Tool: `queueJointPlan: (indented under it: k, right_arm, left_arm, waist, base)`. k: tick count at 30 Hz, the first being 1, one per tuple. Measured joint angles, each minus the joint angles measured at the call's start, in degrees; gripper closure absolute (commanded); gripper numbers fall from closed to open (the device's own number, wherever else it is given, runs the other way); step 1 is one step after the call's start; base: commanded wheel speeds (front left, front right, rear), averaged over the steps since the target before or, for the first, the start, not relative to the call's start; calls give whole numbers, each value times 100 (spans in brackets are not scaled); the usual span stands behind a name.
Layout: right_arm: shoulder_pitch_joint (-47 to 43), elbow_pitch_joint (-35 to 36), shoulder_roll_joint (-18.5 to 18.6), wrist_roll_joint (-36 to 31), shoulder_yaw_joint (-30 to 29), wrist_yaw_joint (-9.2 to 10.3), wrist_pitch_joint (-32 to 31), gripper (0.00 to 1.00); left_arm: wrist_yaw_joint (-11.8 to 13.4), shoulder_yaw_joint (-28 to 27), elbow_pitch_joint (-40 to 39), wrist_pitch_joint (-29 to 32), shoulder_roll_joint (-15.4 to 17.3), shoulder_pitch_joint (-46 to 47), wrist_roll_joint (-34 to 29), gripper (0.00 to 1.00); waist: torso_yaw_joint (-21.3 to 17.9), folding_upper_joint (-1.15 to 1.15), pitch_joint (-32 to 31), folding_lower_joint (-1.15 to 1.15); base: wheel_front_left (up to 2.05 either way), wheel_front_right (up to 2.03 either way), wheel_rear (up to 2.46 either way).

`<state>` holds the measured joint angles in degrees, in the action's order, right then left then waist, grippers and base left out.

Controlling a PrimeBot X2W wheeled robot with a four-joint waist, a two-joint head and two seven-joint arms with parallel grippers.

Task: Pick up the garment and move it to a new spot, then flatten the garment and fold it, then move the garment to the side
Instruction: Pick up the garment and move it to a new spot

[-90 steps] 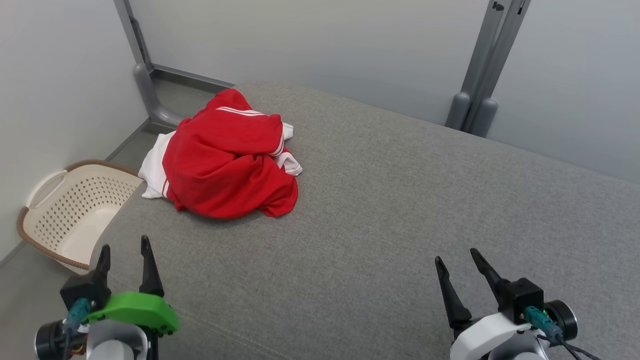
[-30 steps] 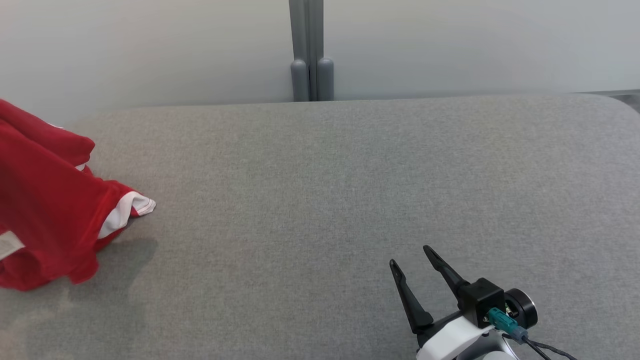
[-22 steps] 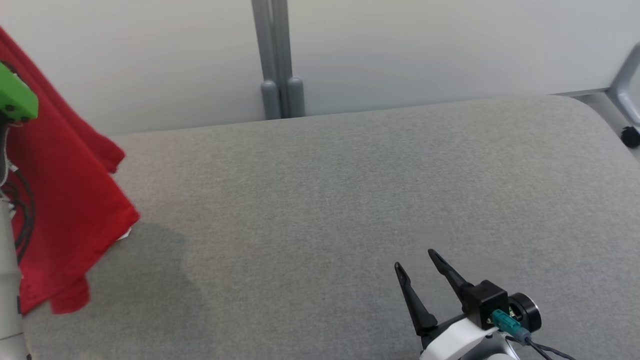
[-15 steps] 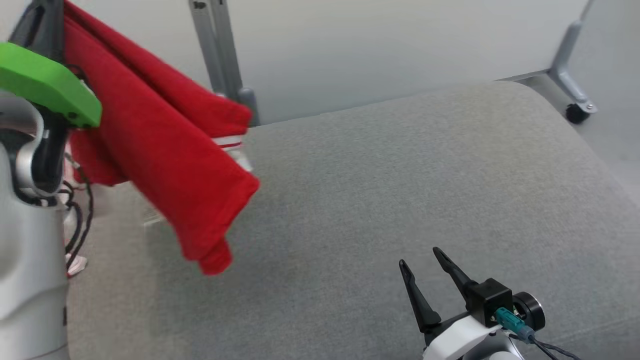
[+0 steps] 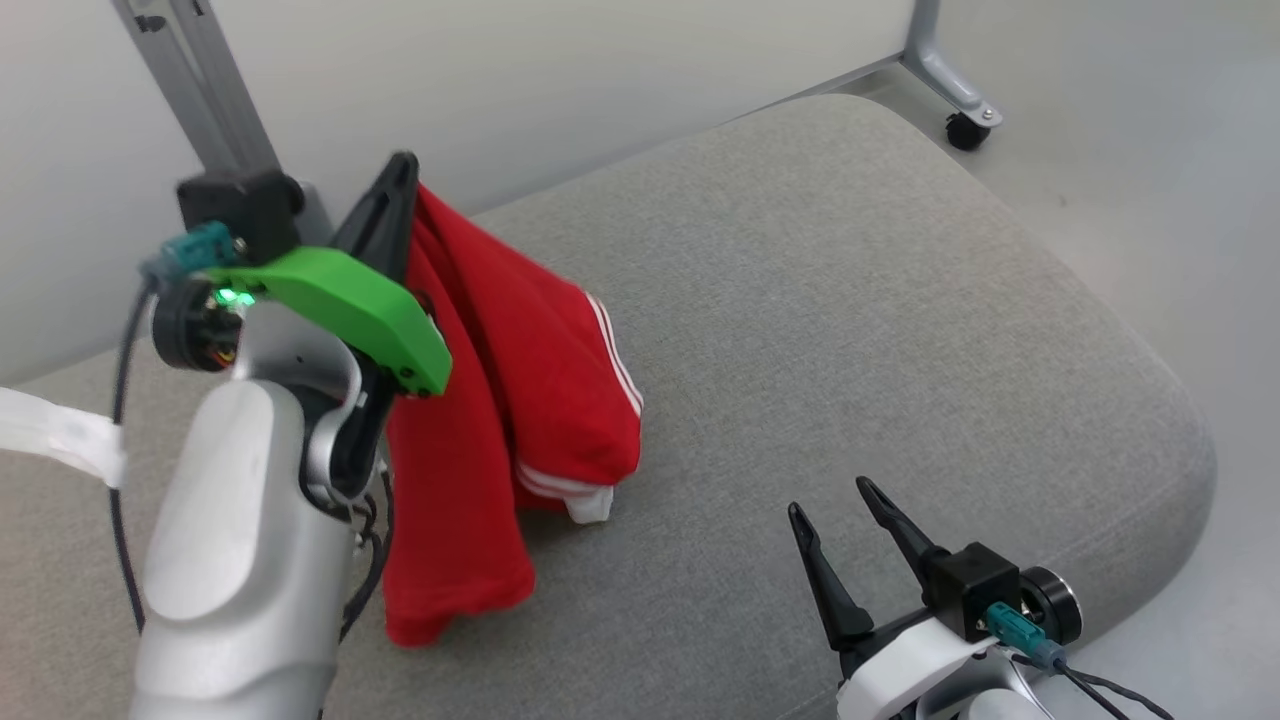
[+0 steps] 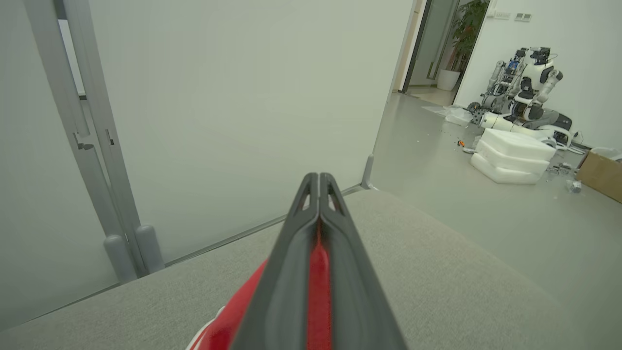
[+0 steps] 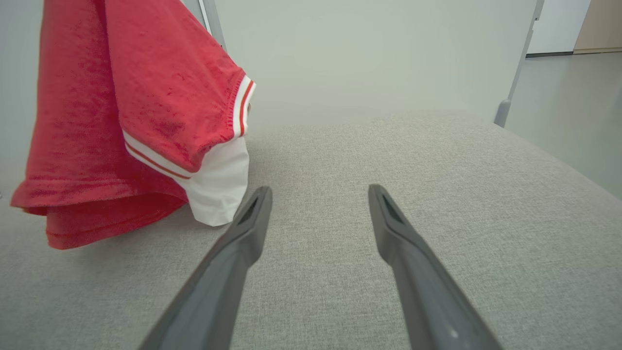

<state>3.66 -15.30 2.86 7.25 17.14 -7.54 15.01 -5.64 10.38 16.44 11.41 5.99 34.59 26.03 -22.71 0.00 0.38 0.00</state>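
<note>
Head view: The left hand (image 5: pixel 402 170) is raised above the grey padded bench (image 5: pixel 850 300). Its two fingers are pressed together on the top edge of the red garment (image 5: pixel 540 370). The garment hangs from that grip in long folds, over the left part of the bench. A sleeve with white stripes and a white cuff sits at its lower right. Whether the lowest hem touches the padding cannot be told here. The right hand (image 5: pixel 830 497) sits low at the near right, fingers spread wide, with nothing between them. It is well apart from the garment. A grey post (image 5: pixel 200 80) stands behind the left arm. A caster (image 5: pixel 965 130) rests on the floor beyond the far right corner of the bench.

Left wrist view: The left hand (image 6: pixel 319 178) has its fingers closed flat against each other. Red garment (image 6: pixel 318 287) is clamped between them lower down. The bench (image 6: pixel 437 272) lies below. Across the room are another robot (image 6: pixel 529 92), white foam blocks (image 6: pixel 515 155) and a cardboard box (image 6: pixel 602 175).

Right wrist view: The right hand (image 7: pixel 319 189) is spread wide and empty above the bench (image 7: pixel 388 146). The garment (image 7: pixel 146 97) hangs at the upper left. Its white cuff is just beside the left fingertip. Contact between them cannot be confirmed.
</note>
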Motion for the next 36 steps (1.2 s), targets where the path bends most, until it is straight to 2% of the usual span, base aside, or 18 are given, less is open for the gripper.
queueJointPlan:
  k: [6,7,8,12,14,17,21,23,31,36]
  right_arm:
    - [5,26,1,24,1,0,2,0]
    - [5,27,2,24,-8,0,2,0]
    - [5,33,2,24,-21,0,2,0]
    - [-13,42,0,16,-183,0,2,0]
    - [-65,60,-1,4,-350,0,2,0]
    - [-119,90,-4,-13,-547,0,2,0]
    - [-209,159,-4,-57,-853,0,3,0]
    - [-240,203,-7,-86,-1007,0,3,0]
    - [-354,298,-4,-154,-1484,0,3,0]
    - [-375,322,-9,-220,-1644,0,3,0]
  left_arm:
    - [-41,382,1225,-749,-94,-413,-258,100]
    - [-24,431,1369,-879,-110,-433,-315,55]
    - [20,472,1525,-1055,-124,-453,-438,0]
    - [141,546,1995,-1514,-180,-464,-493,0]
    - [283,488,1985,-2170,-229,-462,-490,0]
    - [365,447,1791,-2525,-249,-531,-476,0]
    - [426,325,1313,-2624,-278,-1035,-525,0]
    - [431,196,825,-2641,-264,-1329,-626,0]
    - [226,-360,-575,-2657,-183,-2795,-1267,0]
    - [121,-881,-902,-2655,-210,-3533,-1383,0]
  waist:
    - [-321,0,243,0]
    - [-350,0,278,0]
    - [-378,0,316,0]
    - [-380,0,402,0]
    - [-285,0,405,0]
    - [-135,0,376,0]
    - [148,0,280,0]
    - [306,0,220,0]
    - [976,0,9,0]
    - [1322,0,-107,0]
  base:
    - [0,0,0]
    - [0,0,0]
    - [0,0,0]
    - [0,0,0]
    - [0,0,0]
    - [0,0,0]
    - [0,0,0]
    - [0,0,0]
    - [0,0,0]
    - [0,0,0]
